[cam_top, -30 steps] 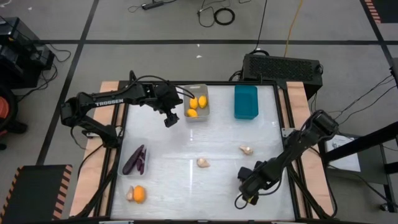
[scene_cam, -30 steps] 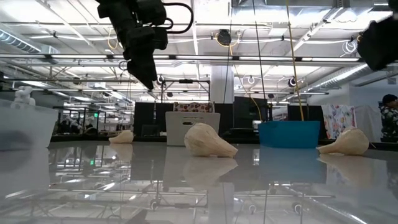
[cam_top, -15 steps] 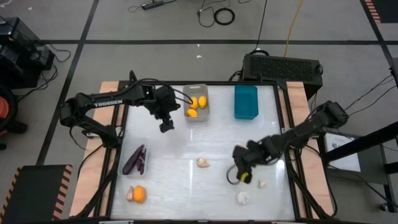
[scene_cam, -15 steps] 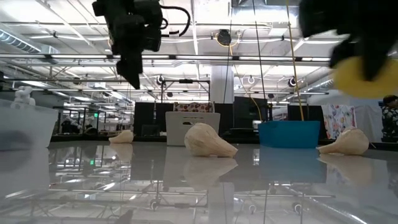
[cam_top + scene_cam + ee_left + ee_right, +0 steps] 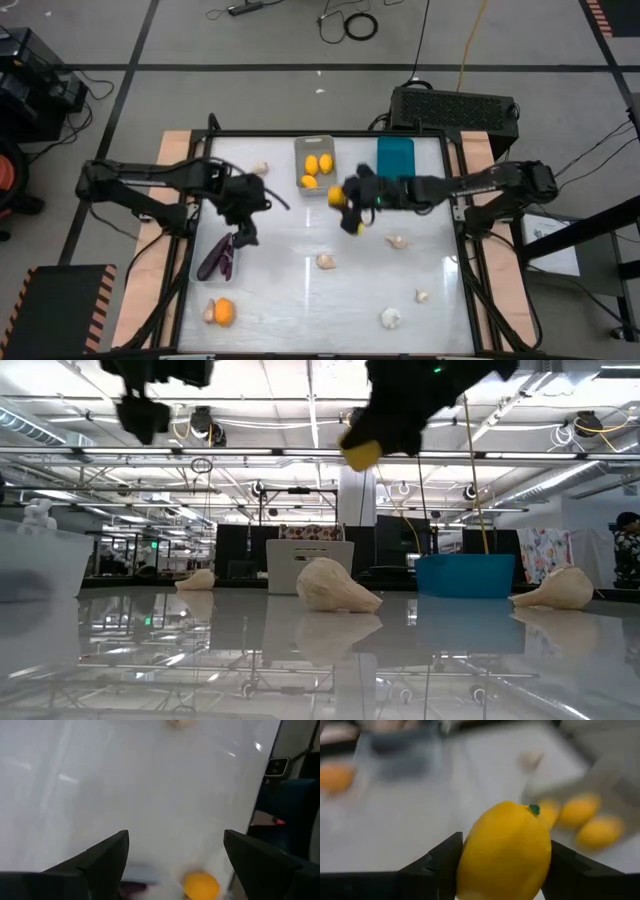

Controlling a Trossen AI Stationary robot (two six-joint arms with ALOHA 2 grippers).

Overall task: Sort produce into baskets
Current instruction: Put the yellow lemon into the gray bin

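Glossy white tabletop (image 5: pixel 300 240), smooth lemon (image 5: pixel 504 851)

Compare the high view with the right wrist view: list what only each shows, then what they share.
Only the high view: the teal bin, the eggplants in the clear bin, and the left gripper open above them.
Only the right wrist view: the lemon's green stem tip.
Both: the right gripper holding a lemon, and the grey bin with lemons.

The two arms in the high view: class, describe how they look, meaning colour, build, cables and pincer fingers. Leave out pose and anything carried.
Both arms are dark, nearly black, built of slim jointed segments. A black cable loops beside the left pincer; the right pincer ends an equally dark arm. In the left wrist view, the left fingers are broad, flat, matte black plates with angled edges. No lettering is legible now.
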